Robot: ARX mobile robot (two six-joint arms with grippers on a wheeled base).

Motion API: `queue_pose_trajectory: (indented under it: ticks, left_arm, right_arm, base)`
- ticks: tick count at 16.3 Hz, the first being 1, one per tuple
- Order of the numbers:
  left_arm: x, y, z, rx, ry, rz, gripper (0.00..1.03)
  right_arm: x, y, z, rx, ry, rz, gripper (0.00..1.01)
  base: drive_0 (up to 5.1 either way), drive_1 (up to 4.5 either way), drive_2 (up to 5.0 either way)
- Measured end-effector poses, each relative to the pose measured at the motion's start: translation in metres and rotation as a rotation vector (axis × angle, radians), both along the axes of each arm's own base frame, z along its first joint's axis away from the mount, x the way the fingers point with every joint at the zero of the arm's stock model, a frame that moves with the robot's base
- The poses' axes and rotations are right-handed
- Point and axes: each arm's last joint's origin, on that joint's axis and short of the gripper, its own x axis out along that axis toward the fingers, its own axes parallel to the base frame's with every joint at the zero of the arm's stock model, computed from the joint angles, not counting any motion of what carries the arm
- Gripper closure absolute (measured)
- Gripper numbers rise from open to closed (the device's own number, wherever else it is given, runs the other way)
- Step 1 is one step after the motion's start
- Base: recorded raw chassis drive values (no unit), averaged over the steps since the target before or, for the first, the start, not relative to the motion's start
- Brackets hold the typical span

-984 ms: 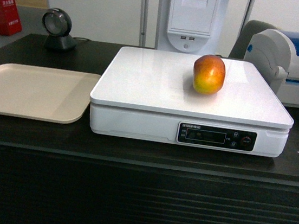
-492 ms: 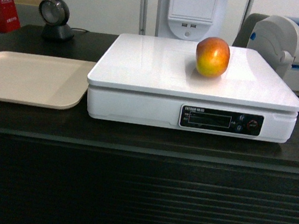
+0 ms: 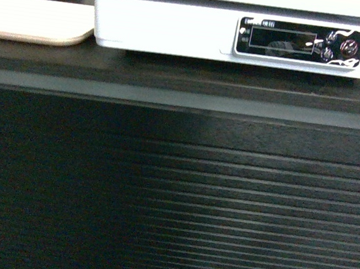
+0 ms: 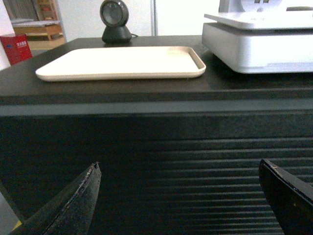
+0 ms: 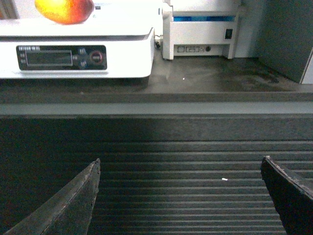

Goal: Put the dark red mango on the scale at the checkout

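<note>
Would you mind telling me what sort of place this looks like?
Probably a shop checkout: a black ribbed counter carries a white scale with a mango on it, a beige tray and a likely barcode scanner.

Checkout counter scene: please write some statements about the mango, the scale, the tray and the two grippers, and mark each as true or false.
1. The dark red mango lies on the scale. True.
2. The beige tray holds a fruit. False: nothing lies on it.
3. The left gripper grips the mango. False: its jaws are apart and hold nothing, in front of the ribbed face of the checkout.
4. The right gripper is open and below the countertop edge. True.
5. The tray stands to the right of the scale. False: in the head view it is left of it.
</note>
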Motion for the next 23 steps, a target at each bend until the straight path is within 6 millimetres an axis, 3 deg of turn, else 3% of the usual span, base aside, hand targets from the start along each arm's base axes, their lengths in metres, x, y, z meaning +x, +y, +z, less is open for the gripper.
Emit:
queue_pose_trajectory:
  ticks: [23]
  left_arm:
    - [0.0, 0.0, -0.0003, 0.0, 0.003, -0.001, 0.05]
  right_arm:
    - [0.0, 0.0, -0.0002, 0.001, 0.002, 0.0, 0.03]
  base:
    - [0.0, 0.0, 0.0]
